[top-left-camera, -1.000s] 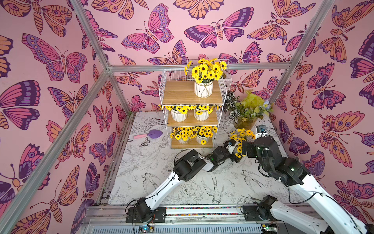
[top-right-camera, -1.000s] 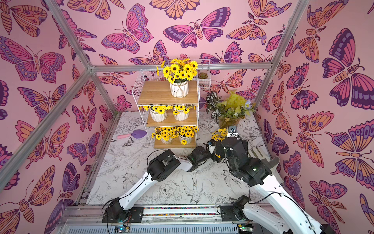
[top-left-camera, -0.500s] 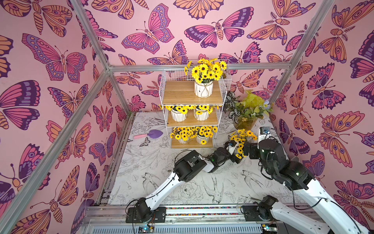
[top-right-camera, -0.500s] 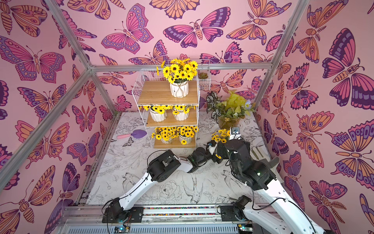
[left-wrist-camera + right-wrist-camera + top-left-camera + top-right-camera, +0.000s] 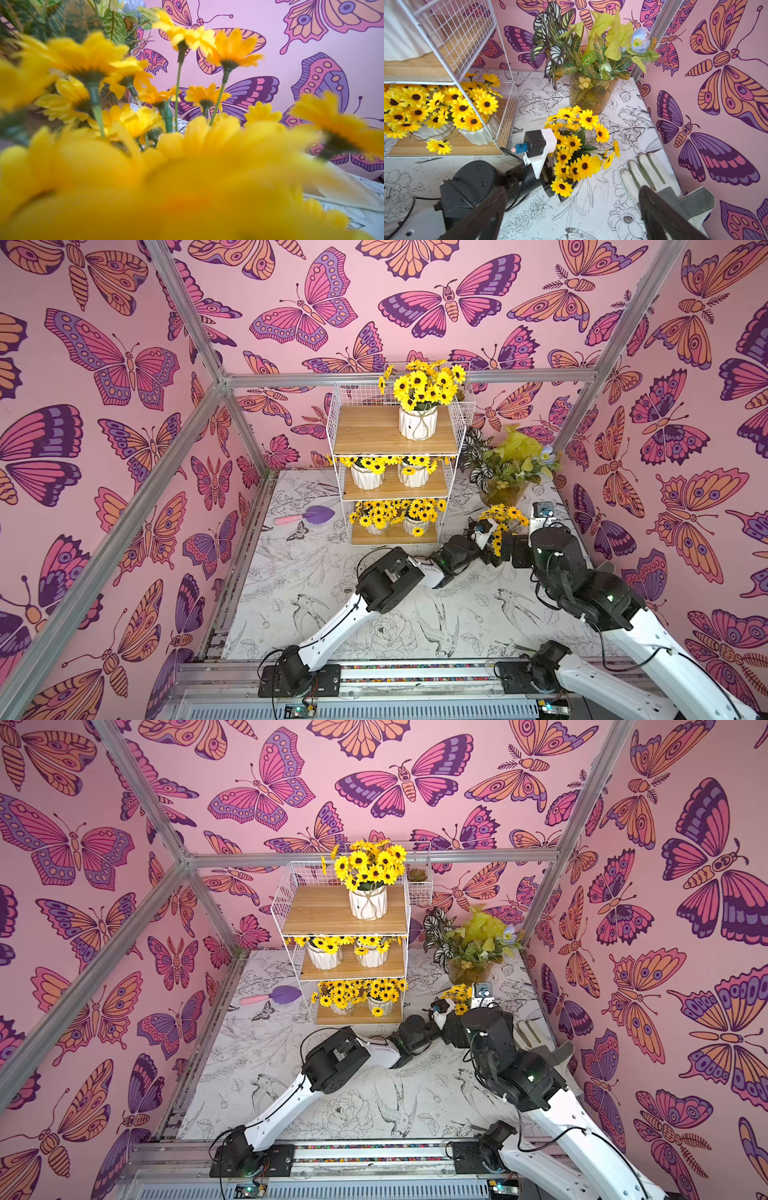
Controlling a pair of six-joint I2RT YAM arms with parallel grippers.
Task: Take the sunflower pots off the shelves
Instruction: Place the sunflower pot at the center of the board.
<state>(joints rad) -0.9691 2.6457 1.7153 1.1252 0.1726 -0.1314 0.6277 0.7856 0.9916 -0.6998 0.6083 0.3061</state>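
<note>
While five sunflower pots [image 5: 417, 423] stand upright on the shelves [image 5: 365, 435] in both top views, the sixth pot [image 5: 505, 514] is down by the amber pot [image 5: 503, 493], at the left end effector [image 5: 496, 553]. Left wrist view: its stems [image 5: 177, 87] point up. Right wrist view: the right end effector [image 5: 572, 188] is apart and empty; flowers partly hide the left one, so I cannot tell.

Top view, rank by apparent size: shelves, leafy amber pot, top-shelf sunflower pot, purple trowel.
1. shelves
2-3. leafy amber pot and top-shelf sunflower pot look about alike; the sunflower pot stands higher, nearer the camera, so they stay unranked
4. purple trowel
</note>
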